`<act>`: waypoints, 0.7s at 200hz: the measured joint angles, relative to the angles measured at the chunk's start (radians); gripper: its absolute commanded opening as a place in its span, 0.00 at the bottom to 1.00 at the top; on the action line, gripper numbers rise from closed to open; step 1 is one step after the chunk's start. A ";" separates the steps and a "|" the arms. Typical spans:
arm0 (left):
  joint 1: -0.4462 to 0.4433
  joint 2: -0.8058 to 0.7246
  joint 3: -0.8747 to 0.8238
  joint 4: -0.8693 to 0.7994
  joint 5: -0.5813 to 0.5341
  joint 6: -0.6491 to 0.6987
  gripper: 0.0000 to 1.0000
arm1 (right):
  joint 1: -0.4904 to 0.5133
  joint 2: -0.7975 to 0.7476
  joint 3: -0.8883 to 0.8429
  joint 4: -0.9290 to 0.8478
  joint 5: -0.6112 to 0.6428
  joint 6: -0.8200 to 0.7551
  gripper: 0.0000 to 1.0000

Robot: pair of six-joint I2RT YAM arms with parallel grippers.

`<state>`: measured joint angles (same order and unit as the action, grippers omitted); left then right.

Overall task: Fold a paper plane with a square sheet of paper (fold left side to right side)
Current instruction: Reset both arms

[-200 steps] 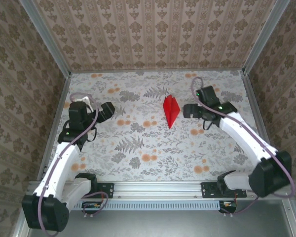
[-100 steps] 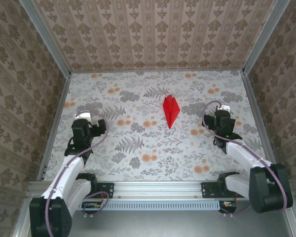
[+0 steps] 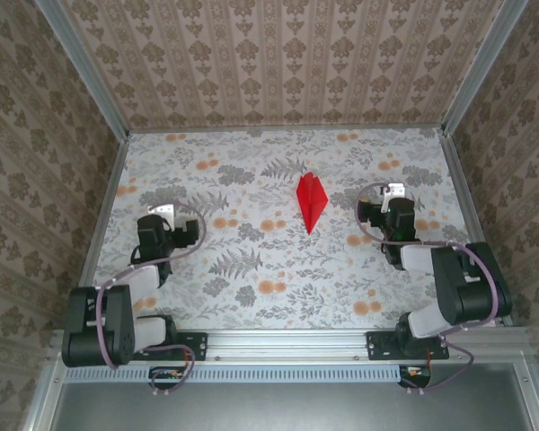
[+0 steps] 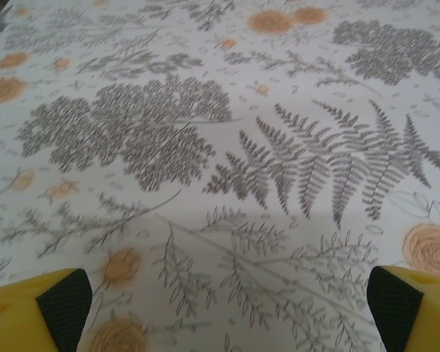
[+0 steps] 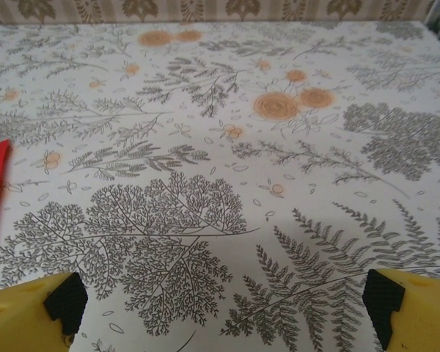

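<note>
My left gripper [image 4: 227, 301] and right gripper [image 5: 224, 304] hang over the tablecloth [image 3: 251, 269], fingers spread wide, empty. The paper plane [image 3: 311, 201] lies flat between them, slightly farther out.

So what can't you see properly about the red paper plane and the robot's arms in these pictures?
Paper plane, top view: too small to count its folds; its underside is hidden against the tablecloth.
Paper plane, right wrist view: cut off by the left edge, just a red corner.
Left end effector and right end effector, wrist views: fingers cut off by the bottom edge.
</note>
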<state>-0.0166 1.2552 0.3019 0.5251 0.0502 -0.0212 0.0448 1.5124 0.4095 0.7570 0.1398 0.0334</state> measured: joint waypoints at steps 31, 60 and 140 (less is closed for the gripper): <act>0.012 0.077 0.032 0.121 0.045 0.039 1.00 | -0.024 0.013 -0.010 0.033 -0.056 -0.004 1.00; 0.012 0.196 0.039 0.285 0.072 0.071 1.00 | -0.041 0.013 -0.010 0.056 -0.079 -0.004 1.00; 0.013 0.283 0.093 0.325 0.023 0.081 1.00 | -0.040 0.013 -0.010 0.058 -0.096 -0.004 1.00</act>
<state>-0.0040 1.5387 0.3946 0.8505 0.0727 0.0601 0.0048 1.5253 0.4000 0.8150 0.0441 0.0292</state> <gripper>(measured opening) 0.999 0.998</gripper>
